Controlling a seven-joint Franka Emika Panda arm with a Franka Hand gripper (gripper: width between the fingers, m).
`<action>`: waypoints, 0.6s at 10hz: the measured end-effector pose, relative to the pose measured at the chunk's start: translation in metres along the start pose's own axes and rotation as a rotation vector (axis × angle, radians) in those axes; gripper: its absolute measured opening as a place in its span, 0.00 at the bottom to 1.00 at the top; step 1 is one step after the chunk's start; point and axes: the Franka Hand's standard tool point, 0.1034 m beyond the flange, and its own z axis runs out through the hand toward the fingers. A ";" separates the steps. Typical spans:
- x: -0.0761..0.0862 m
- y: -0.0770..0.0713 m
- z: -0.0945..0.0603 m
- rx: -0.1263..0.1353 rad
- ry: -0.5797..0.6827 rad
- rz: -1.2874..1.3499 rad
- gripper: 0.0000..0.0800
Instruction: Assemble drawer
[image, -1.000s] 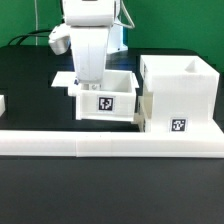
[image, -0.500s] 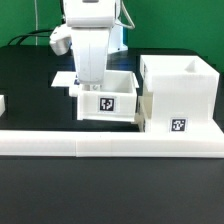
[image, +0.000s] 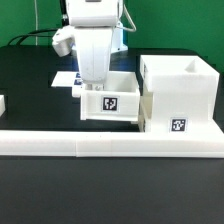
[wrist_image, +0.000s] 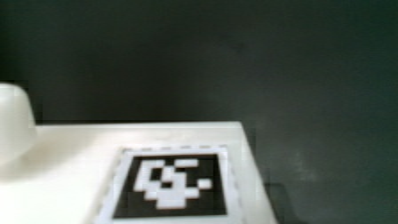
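Note:
The small open-top drawer box (image: 122, 112), white with a black-and-white tag on its front, sits just to the exterior view's left of the large white casing (image: 180, 92), almost touching it. My gripper (image: 88, 88) reaches down over the box's far left wall and appears shut on that wall; the fingertips are largely hidden by it. The casing is open at the top and has a tag low on its front. The wrist view shows no fingers, only a white surface with a blurred tag (wrist_image: 173, 183) close below the camera and dark table beyond.
The long low white L-shaped rail (image: 110, 145) runs across the front, against the casing, with a gap between it and the box. A corner of the marker board (image: 63, 78) shows behind the box. Another white part (image: 2, 104) lies at the left edge.
The small box and my gripper have shifted together toward the exterior view's right, closing the gap to the casing. The casing and rail have not moved.

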 end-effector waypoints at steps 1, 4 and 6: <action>0.003 0.001 0.001 -0.011 0.002 0.001 0.05; 0.009 -0.004 0.003 -0.017 0.004 -0.007 0.05; 0.012 -0.005 0.005 -0.015 0.006 -0.013 0.05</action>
